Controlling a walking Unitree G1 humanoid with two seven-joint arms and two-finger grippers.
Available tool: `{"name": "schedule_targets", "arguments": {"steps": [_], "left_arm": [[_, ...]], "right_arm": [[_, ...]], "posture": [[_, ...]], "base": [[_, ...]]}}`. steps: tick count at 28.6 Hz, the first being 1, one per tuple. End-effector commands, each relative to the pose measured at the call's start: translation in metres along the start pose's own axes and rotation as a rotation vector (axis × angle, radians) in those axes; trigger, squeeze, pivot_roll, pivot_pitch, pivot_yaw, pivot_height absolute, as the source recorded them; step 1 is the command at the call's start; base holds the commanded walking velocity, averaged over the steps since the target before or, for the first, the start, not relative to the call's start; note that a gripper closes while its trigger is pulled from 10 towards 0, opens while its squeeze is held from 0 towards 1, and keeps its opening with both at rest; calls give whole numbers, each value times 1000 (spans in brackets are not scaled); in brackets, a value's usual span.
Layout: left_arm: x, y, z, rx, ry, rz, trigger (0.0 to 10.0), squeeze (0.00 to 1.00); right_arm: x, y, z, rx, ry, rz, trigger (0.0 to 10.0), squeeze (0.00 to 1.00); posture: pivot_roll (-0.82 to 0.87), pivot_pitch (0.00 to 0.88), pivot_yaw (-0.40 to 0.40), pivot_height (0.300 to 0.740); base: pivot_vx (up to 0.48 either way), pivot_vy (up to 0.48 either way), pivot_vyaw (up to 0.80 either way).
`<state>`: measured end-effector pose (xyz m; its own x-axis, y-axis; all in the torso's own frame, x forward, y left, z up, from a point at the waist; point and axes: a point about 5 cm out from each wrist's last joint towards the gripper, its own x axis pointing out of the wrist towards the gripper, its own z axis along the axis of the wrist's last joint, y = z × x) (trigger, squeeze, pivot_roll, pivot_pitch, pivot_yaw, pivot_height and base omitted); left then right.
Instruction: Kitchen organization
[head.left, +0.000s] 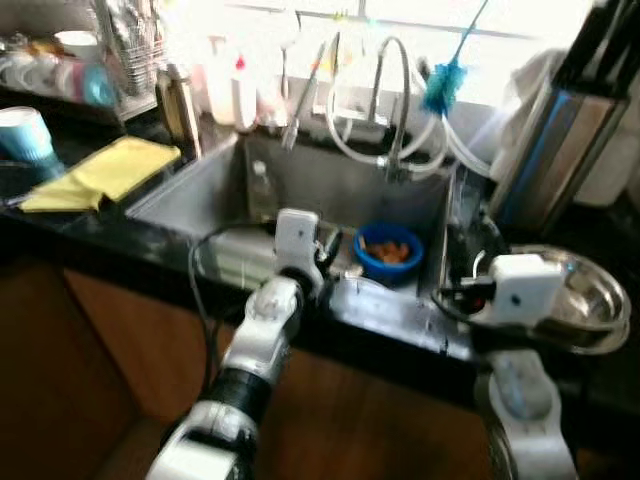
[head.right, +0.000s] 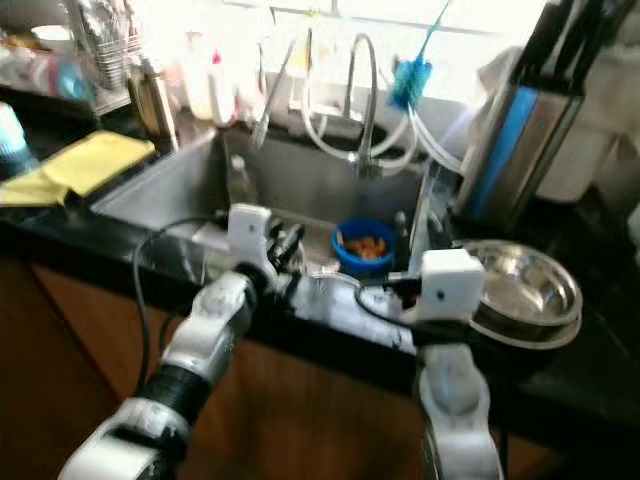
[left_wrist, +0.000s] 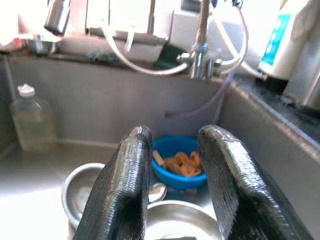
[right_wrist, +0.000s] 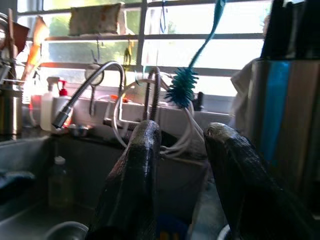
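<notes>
Reaching step: left end effector (left_wrist: 172, 165), fingers spread and empty, over sink (head.left: 200, 185) at frame centre. Right end effector (right_wrist: 182, 165) likewise spread. Next, probably: lowering onto blue bowl (head.left: 389, 250).

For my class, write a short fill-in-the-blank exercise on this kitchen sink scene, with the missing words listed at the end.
1. The small bowl holding orange food scraps in the sink is coloured ____.
2. The folded cloth lying on the dark counter left of the sink is coloured ____.
3. The steel bowl beside the right gripper rests on the ____, not in the sink.
4. The left gripper has its fingers ____ above the steel dishes in the sink.

Missing words: blue; yellow; counter; open
</notes>
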<state>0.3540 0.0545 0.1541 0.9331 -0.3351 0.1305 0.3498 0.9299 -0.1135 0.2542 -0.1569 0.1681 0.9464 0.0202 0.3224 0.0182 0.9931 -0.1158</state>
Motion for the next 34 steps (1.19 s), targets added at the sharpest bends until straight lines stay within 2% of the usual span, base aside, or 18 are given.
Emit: {"name": "schedule_targets", "arguments": {"steps": [1, 2, 5, 7, 13, 17, 20, 26, 30, 34], "left_arm": [[3, 2, 23, 45, -115, 14, 10000, 0], [2, 7, 34, 85, -172, 30, 10000, 0], [0, 12, 43, 124, -220, 40, 10000, 0], [-4, 22, 52, 160, -267, 75, 10000, 0], [-6, 32, 55, 176, -284, 107, 10000, 0], [-13, 48, 57, 211, -297, 166, 10000, 0], [-14, 49, 58, 214, -296, 168, 10000, 0], [-27, 57, 61, 242, -341, 219, 10000, 0], [-29, 54, 57, 266, -325, 186, 10000, 0], [-28, 52, 53, 249, -307, 181, 10000, 0]], "right_arm": [[1, 0, 1, 8, 3, -5, 10000, 0], [1, 1, 1, 11, 1, -7, 10000, 0], [0, 2, 1, 15, -1, -8, 10000, 0], [0, 4, 1, 14, 1, -5, 10000, 0], [0, 5, 1, 17, 0, -3, 10000, 0], [-1, 5, 0, 21, 1, -10, 10000, 0], [-1, 5, 1, 20, 1, -12, 10000, 0], [0, 0, 2, 20, -10, -28, 10000, 0], [-1, -3, -1, 13, 1, -50, 10000, 0], [-2, -9, -2, 5, 9, -84, 10000, 0]], "posture": [[72, 19, -65, 740], [73, 21, -65, 740], [74, 25, -65, 740], [74, 28, -66, 740], [74, 29, -65, 740], [74, 33, -69, 740], [74, 33, -69, 740], [76, 34, -71, 740], [80, 30, -67, 740], [76, 25, -66, 740]], "base": [[0, 0, 0], [0, 0, 0], [0, 0, 0], [0, 0, 0], [0, 0, 0], [0, 0, 0], [0, 0, 0], [0, 0, 0], [0, 0, 0], [0, 0, 0]]}}
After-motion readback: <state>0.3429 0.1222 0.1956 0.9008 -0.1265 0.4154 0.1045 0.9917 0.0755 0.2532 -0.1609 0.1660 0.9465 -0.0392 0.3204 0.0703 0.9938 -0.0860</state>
